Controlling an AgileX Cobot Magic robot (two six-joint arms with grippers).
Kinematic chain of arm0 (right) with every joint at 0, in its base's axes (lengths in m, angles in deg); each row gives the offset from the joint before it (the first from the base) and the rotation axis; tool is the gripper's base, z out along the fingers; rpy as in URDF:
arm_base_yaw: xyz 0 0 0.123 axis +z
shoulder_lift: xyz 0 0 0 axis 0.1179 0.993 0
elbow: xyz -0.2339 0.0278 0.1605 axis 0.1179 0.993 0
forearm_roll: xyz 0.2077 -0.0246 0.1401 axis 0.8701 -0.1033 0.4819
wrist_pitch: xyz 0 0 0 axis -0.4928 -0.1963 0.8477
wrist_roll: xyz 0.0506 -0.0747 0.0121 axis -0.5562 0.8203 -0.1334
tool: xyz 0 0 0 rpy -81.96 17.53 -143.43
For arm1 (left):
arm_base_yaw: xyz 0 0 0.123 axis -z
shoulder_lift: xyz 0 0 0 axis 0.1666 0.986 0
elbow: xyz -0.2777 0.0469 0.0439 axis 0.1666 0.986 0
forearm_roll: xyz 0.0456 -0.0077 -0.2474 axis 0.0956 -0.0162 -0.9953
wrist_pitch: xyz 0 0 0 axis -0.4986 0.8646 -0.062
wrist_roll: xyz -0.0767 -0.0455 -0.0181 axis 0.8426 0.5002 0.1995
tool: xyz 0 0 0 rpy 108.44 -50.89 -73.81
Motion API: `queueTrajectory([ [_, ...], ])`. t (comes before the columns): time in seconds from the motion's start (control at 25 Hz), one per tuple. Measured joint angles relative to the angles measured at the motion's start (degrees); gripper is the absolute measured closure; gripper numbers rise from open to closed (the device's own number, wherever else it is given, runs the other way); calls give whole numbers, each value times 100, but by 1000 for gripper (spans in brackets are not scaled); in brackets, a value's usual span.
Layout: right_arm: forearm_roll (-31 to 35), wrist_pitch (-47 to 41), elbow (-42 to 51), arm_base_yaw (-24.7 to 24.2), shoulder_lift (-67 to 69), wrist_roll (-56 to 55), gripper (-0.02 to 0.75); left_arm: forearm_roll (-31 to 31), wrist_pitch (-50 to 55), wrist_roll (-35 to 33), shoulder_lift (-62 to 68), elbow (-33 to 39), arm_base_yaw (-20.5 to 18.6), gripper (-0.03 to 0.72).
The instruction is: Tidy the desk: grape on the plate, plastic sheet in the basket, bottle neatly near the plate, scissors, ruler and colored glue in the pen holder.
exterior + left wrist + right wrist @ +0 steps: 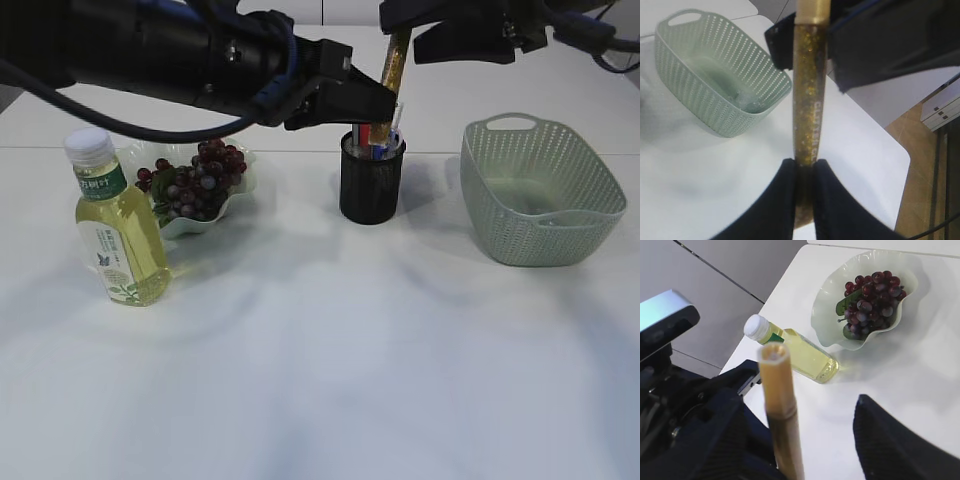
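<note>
Glue tube [809, 100], slim, stiff and light, stands almost upright above the pen holder [371, 185], its gold glitter body smooth enough to slip if pinched weakly. The left gripper [804, 172] is clenched on it low down, one finger on each side, so the long shaft rises beyond the jaws and the lower tip hangs below them toward the holder. That low hold looks sound for steering the tip in; a grip nearer the middle would likely wobble less. The right gripper [480, 40] hovers with jaws spread wide around the tube's capped top, apart from it as far as can be told, grasping nothing.

By count: one glue tube, one pen holder with a few items already standing in it, too crowded to number, one bottle [112, 222] upright beside one plate [205, 215], one bunch of grapes [195, 178] lying on that plate, and one basket [540, 195] well beyond the right jaws, holding a clear sheet [732, 85].
</note>
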Motion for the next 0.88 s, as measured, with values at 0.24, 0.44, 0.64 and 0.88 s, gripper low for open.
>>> queueTrajectory([
  [0.24,263,-23,0,0,145,0,217,-117,22,-113,0,0,0,634],
  [0.44,352,-59,0,58,154,9,217,-312,36,-249,46,0,0,634],
  [0.64,399,-85,0,129,157,74,217,-419,36,-386,154,0,0,634],
  [0.88,399,-95,0,138,181,74,217,-595,36,-510,154,0,0,634],
])
